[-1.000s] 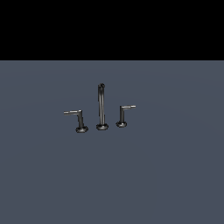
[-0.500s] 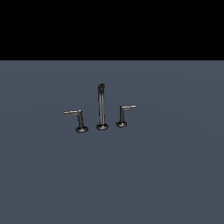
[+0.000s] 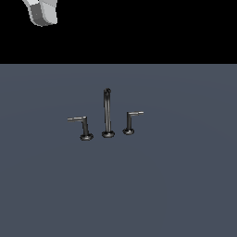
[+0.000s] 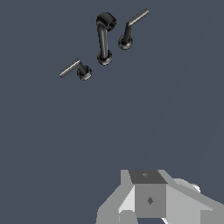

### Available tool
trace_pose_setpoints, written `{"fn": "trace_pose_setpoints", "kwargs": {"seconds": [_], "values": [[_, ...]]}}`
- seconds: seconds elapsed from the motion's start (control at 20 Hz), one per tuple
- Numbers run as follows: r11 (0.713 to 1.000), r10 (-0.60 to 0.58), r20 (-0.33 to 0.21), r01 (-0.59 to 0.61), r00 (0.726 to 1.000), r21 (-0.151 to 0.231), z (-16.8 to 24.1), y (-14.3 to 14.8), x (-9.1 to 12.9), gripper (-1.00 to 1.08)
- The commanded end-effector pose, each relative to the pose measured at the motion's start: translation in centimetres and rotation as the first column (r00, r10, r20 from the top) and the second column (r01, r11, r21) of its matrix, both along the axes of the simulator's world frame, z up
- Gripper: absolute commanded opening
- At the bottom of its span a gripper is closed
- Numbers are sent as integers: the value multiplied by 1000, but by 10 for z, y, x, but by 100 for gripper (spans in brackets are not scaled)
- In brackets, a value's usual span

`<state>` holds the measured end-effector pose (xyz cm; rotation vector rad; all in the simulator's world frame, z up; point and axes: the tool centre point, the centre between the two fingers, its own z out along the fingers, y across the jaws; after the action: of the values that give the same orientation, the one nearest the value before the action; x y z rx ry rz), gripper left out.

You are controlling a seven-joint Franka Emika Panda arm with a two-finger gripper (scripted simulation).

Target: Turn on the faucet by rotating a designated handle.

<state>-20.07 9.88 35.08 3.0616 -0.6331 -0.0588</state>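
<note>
handle: the handle (image 3: 83,127) is a short dark post on a round foot, with a thin pale lever on top. It stands on the grey floor (image 3: 185,185), on the exterior view's left of the spout

lever: the lever (image 3: 76,119) lies flat and long. It sticks out from the post toward the exterior view's left, away from the spout. In the wrist view I see the same handle (image 4: 78,70) with its lever pointing away from the spout too

spout: the spout (image 3: 107,113) is tall, thin and upright. It stands between the two handles, just beside each one but not touching

twin: the twin (image 3: 130,122) stands on the other side of the spout. Its lever points the other way, to the exterior view's right. That one is not mine to turn

my gripper: I cannot tell how far open my gripper (image 4: 148,197) is. The wrist view shows its fingers at the bottom, with the dark grey fingertips. I see nothing in it

my arm: only a pale bit of my arm (image 3: 42,11) shows, at the top of the exterior view, high up and well apart from the faucet

way to go: I think my next move is a long reach. The handle is far ahead of my gripper in the wrist view, and I should come at the lever's free end, across its length, so I can push it round
</note>
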Motion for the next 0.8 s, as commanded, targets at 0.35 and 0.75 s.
{"fn": "trace_pose_setpoints", "kwargs": {"seconds": [0.35,0.75], "values": [[982,-187,7,187,982,3,-51,35,36,-100],[945,-326,12,326,945,6,-90,57,69,-100]]}}
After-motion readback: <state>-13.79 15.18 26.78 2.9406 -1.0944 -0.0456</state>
